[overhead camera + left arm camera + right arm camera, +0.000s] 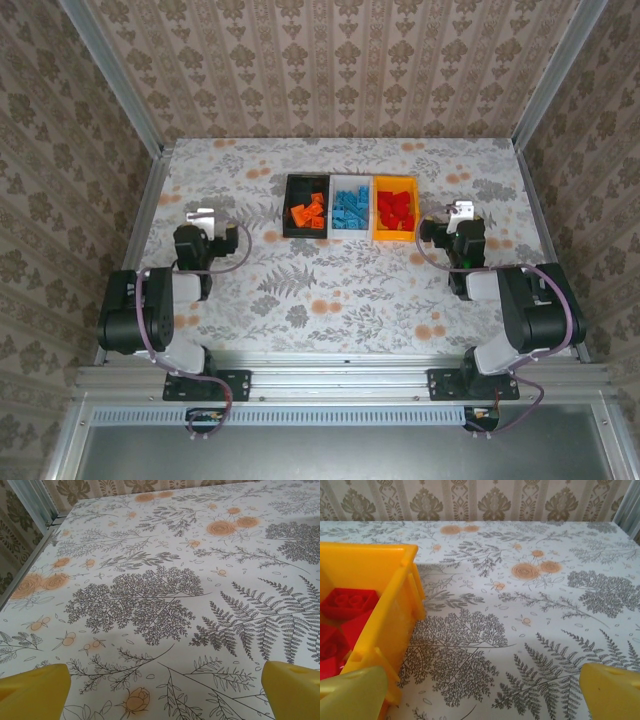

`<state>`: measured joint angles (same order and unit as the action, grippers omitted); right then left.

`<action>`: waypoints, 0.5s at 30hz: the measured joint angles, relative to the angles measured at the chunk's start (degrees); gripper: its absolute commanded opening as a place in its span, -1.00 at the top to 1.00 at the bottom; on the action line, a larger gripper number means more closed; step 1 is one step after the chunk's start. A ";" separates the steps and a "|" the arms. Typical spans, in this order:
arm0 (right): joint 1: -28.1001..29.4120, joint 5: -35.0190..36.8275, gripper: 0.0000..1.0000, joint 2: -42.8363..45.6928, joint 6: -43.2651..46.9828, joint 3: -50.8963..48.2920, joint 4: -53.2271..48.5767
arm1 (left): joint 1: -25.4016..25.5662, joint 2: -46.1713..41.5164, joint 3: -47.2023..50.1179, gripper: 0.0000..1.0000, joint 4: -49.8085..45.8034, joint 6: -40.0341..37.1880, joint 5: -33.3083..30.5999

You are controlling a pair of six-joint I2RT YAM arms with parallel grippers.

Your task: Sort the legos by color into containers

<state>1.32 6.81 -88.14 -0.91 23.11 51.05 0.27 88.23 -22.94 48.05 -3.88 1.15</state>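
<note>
All the legos that I can see lie inside the three bins. The bins stand side by side in one row, on the far half of the table. The black bin holds the orange legos, the white bin holds the blue legos, and the yellow bin holds the red legos. I find no loose brick on the table, though a small one behind an arm could perhaps escape the top view. So I judge the sorting as done, or almost done.

The left tool is released. In its wrist view the yellow fingers stand wide apart, with only the flowered table between them. It is well apart from the black bin, to the left. The right tool is released too and holds nothing. It is just beside the right wall of the yellow bin, and its wrist view looks over that wall onto the red legos.

The legos are probably very light, stiff and smooth. I would expect such a brick to slip or jump out of a bad pinch. The best hold is across two flat, parallel side walls, not over the studs. In the bins they lie heaped and tilted, so a clean hold there would be harder than on the table. The bins look thin and light as well. A push on a wall would probably slide the whole row, so a bin is better taken by its rim.
</note>
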 measured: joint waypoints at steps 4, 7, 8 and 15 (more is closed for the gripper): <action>0.04 -0.02 -1.00 0.00 -0.02 0.00 -0.50 | 1.18 0.00 0.02 -1.00 -0.04 0.00 -1.03; 0.04 -0.02 -1.00 0.00 -0.02 0.00 -0.52 | 1.25 0.00 0.02 -1.00 -0.02 0.00 -1.16; 0.04 -0.02 -1.00 0.00 -0.02 0.00 -0.52 | 1.22 0.00 0.02 -1.00 -0.02 0.00 -1.18; 0.04 -0.02 -1.00 0.00 -0.02 0.00 -0.52 | 1.20 0.00 0.02 -1.00 -0.02 0.00 -1.36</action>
<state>1.37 6.79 -88.14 -0.93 23.11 50.52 1.48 88.23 -22.92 48.03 -3.88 -0.21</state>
